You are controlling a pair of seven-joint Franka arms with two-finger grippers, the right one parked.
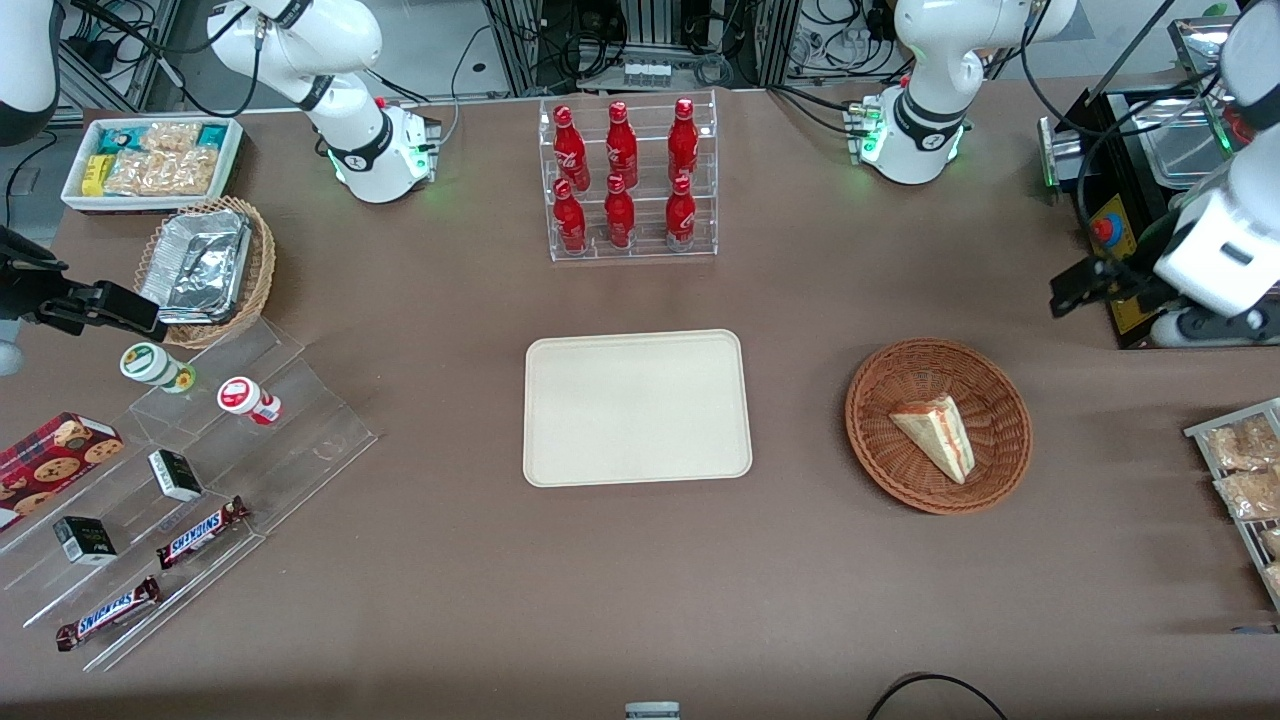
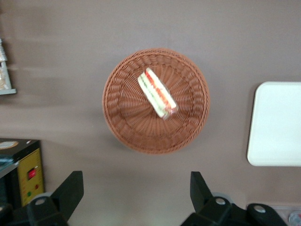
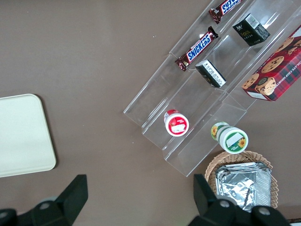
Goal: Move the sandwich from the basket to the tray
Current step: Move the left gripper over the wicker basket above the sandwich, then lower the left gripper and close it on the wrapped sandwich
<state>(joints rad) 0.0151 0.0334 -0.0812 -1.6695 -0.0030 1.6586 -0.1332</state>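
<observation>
With the gripper (image 2: 131, 197) spread wide, empty and high above the table, it is best lowered straight over the sandwich (image 1: 937, 434) lying in the basket (image 1: 880, 390) at three o'clock of the tray (image 1: 637, 408), fingers straddling the wedge's flat bread faces.

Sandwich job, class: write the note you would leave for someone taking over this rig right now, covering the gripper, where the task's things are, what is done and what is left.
Gripper: open, holding nothing, raised above the table near the basket, farther from the front camera than it.
Sandwich: lying in the basket, untouched.
Basket: on the table toward the working arm's end, beside the tray.
Tray: mid-table, nothing on it.
Done: nothing yet; no grasp made.
Left: bring the fingers down over the sandwich, grip it, lift it out, carry it to the tray, release.
</observation>
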